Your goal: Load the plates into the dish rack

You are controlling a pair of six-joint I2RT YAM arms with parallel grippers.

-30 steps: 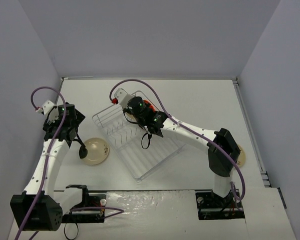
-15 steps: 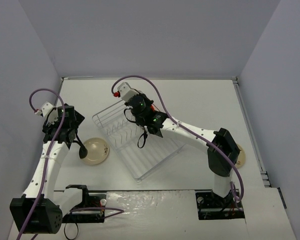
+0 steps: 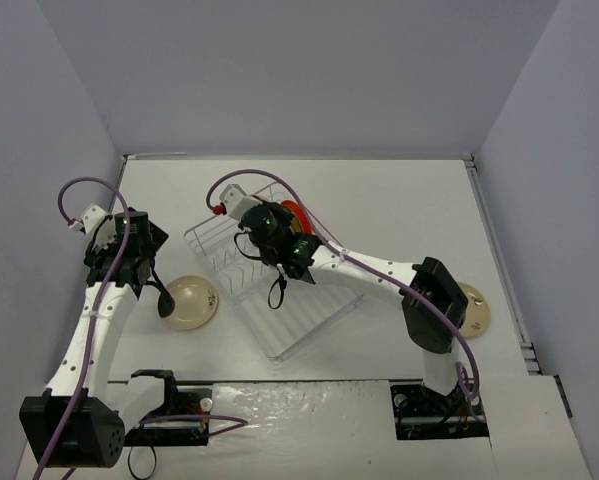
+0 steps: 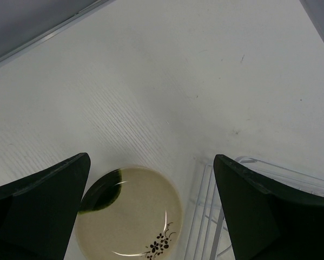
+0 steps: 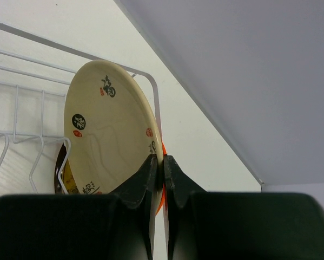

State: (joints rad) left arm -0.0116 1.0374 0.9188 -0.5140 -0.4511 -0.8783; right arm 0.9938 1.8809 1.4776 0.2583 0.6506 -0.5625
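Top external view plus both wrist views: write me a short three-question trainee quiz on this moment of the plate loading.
1. True or false: the left end effector hangs open above a floral cream plate lying on the table.
2. What is the right end effector shut on? A) a rack wire B) the rim of the cream plate with characters C) nothing
3. In the top view, how many plates lie outside the dish rack?

Key: 1 true. 2 B. 3 two: the floral one, and a second cream plate by the right arm's base.
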